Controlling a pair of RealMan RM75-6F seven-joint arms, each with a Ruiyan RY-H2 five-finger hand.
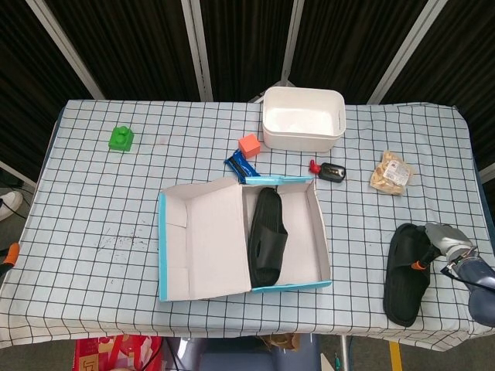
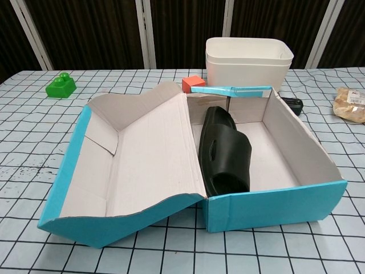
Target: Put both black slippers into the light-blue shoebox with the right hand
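Note:
The light-blue shoebox [image 1: 322, 259] [image 2: 274, 203] lies open mid-table, its lid folded out to the left. One black slipper [image 1: 267, 236] [image 2: 225, 151] lies inside it against the lid side. The second black slipper [image 1: 402, 277] lies on the checked cloth near the front right corner of the table, seen only in the head view. My right hand [image 1: 447, 246] grips that slipper at its right edge by the strap. The chest view shows neither this hand nor this slipper. Only the tip of my left hand appears, at the left edge of the head view.
A white bin [image 1: 302, 117] [image 2: 249, 61] stands behind the box. An orange block [image 1: 249, 144], a blue snack bar [image 1: 240, 166], a black-and-red item [image 1: 331, 171] and a snack bag [image 1: 390, 173] lie near it. A green block [image 1: 121, 138] sits far left.

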